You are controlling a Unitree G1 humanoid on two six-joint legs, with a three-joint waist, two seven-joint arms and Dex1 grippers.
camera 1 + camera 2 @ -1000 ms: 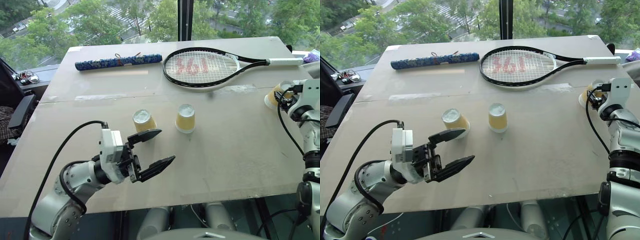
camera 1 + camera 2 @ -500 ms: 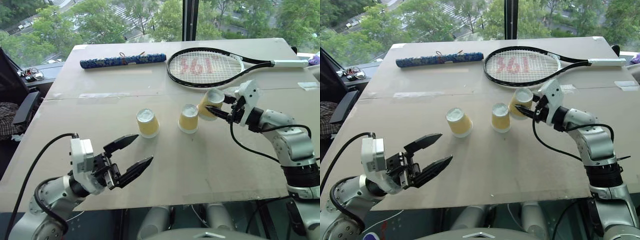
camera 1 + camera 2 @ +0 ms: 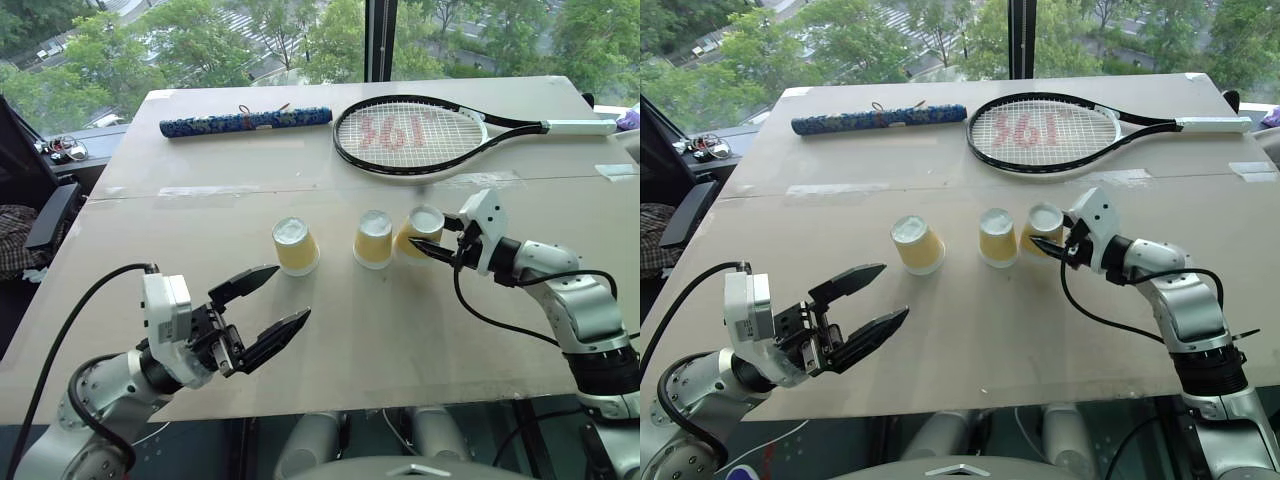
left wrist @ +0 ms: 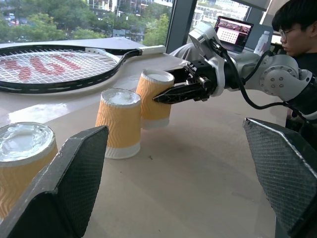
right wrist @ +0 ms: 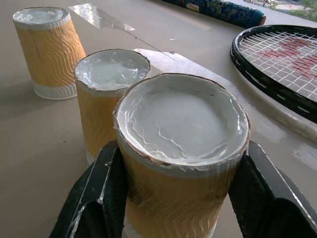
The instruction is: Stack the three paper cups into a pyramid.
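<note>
Your left gripper (image 3: 265, 305) hangs wide open near the table's (image 3: 430, 330) front edge, holding nothing. Farther back, your right gripper (image 3: 432, 247) squeezes one yellow cup (image 3: 418, 230), just beside the middle cup (image 3: 373, 238). The third cup (image 3: 294, 246) stands apart.

I'm looking at a pale beige desk (image 3: 470, 340), matte top, with a seam across the middle and strips of clear tape (image 3: 196, 190) on it. Behind it a full-height window (image 3: 250, 40) with a dark vertical mullion (image 3: 375, 40); outside, green trees and a bit of street far below. Even daylight, soft shadows. A dark chair (image 3: 45, 215) sits at the desk's left edge. In the left wrist view, a person (image 4: 296, 29) sits at a laptop (image 4: 233, 32).
</note>
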